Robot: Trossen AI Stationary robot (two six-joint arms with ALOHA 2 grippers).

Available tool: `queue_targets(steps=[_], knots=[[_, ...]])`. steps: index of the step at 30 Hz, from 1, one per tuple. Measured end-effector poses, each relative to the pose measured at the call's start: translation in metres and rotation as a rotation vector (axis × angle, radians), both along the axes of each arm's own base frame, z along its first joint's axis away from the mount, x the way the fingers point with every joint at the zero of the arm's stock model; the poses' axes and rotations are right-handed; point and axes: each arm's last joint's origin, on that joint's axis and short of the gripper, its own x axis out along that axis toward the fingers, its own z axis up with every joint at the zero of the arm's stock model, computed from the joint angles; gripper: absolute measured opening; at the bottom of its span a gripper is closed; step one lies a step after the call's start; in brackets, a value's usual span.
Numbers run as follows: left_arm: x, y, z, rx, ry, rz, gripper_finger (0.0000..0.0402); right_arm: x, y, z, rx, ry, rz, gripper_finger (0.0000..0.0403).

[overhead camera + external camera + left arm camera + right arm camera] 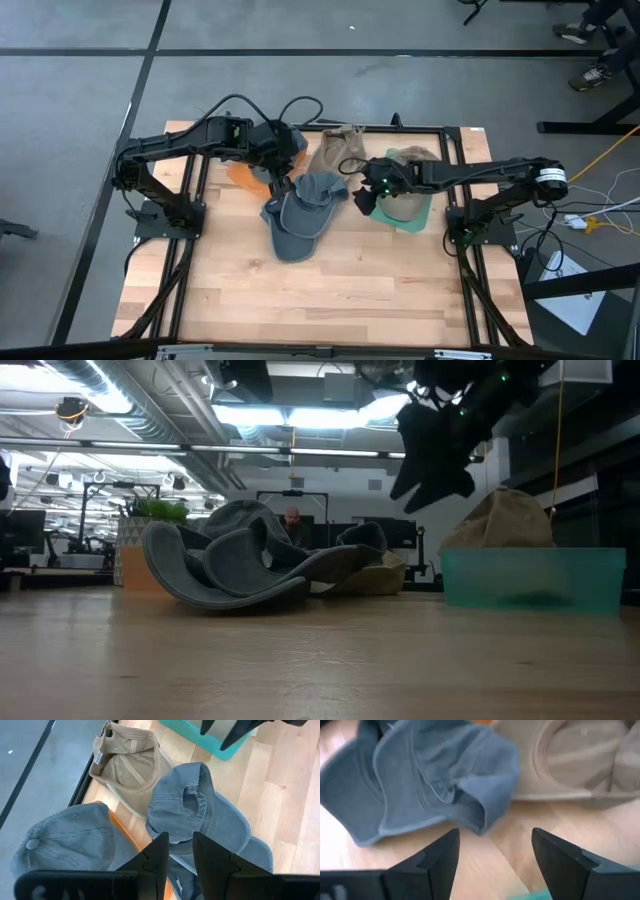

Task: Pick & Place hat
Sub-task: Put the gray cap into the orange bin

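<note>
Two grey hats [300, 212] lie overlapped at mid-table, brims on the wood [195, 815] [425, 775]. A third grey hat [65, 840] rests on an orange object [245, 175] under my left arm. A tan hat [335, 150] lies upside down at the far side. My left gripper [278, 188] hovers above the grey hats' left edge, its fingers [160, 857] a narrow gap apart with nothing between them. My right gripper [358, 200] hangs partly open [495, 850] above the table, just right of the grey hats, clear of them [430, 470].
A teal bin [530, 575] stands right of centre with another tan hat [505, 520] in it. A black frame runs round the table's edges [470, 150]. Bare wood stretches toward the near edge [330, 300]. A person sits in the room beyond the table [292, 520].
</note>
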Motion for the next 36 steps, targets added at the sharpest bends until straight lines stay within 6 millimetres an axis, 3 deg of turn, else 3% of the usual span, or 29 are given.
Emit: queue_targets(steps=[6,14,27,31,36], knots=[[0.000,0.000,0.000,-0.006,-0.005,0.014,0.0085,-0.002,0.003,-0.010,0.035,-0.012,0.026,0.0246],[0.002,0.000,0.001,-0.013,-0.035,0.029,0.0086,0.011,0.002,-0.022,0.011,-0.030,0.042,0.0246],[0.005,0.001,0.003,-0.005,-0.068,0.033,0.0082,0.029,-0.016,-0.042,-0.055,-0.053,-0.090,0.0243],[0.005,0.001,0.003,-0.005,-0.068,0.033,0.0085,0.028,-0.020,-0.043,-0.064,-0.052,-0.134,0.0206],[0.005,0.001,0.003,-0.005,-0.068,0.033,0.0085,0.028,-0.020,-0.042,-0.054,-0.062,-0.140,0.0103]])
